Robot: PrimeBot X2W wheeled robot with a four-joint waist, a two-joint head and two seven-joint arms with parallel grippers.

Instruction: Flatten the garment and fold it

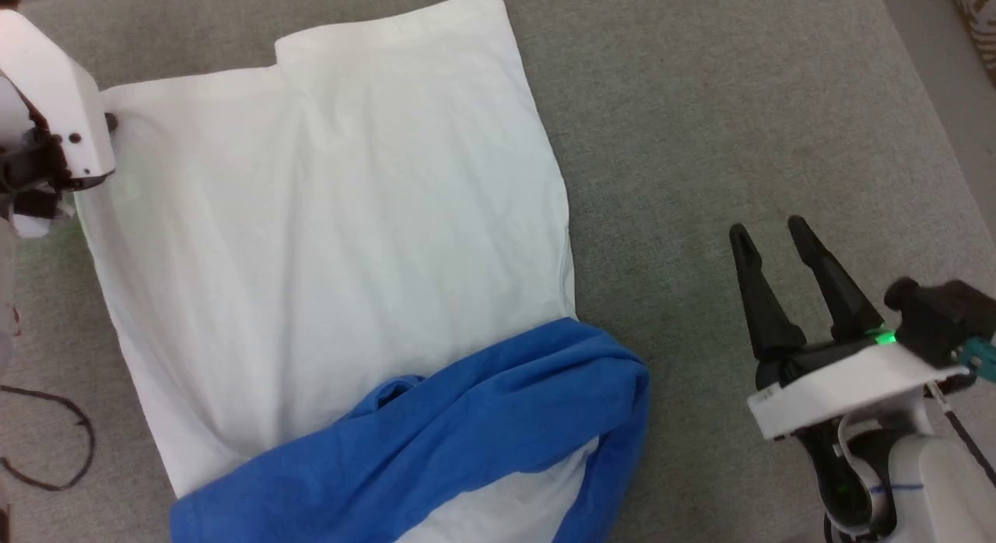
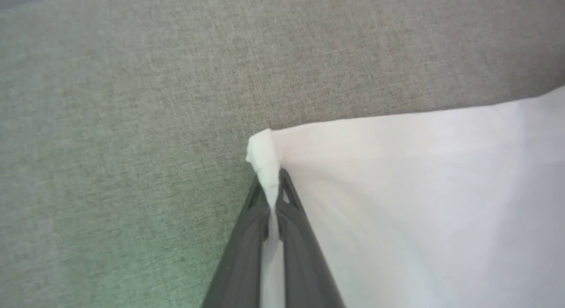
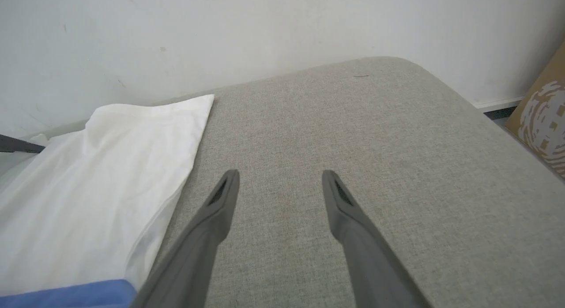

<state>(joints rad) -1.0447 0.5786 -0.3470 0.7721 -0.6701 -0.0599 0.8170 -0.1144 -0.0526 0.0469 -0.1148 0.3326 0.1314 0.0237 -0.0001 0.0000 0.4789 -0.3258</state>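
Pinching the garment's (image 1: 327,239) far-left corner, left end effector (image 2: 273,180) pressed together on white cloth; right end effector (image 1: 766,228) spread, empty, above grey upholstery (image 1: 739,99) beside the garment. White body spread nearly flat, blue sleeve (image 1: 482,418) bunched across its near end. Probably mid-flattening: sleeve to straighten, folds not yet started.

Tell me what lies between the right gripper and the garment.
Nothing but bare grey upholstery separates the right gripper from the garment; the head view shows it, and the right wrist view agrees.
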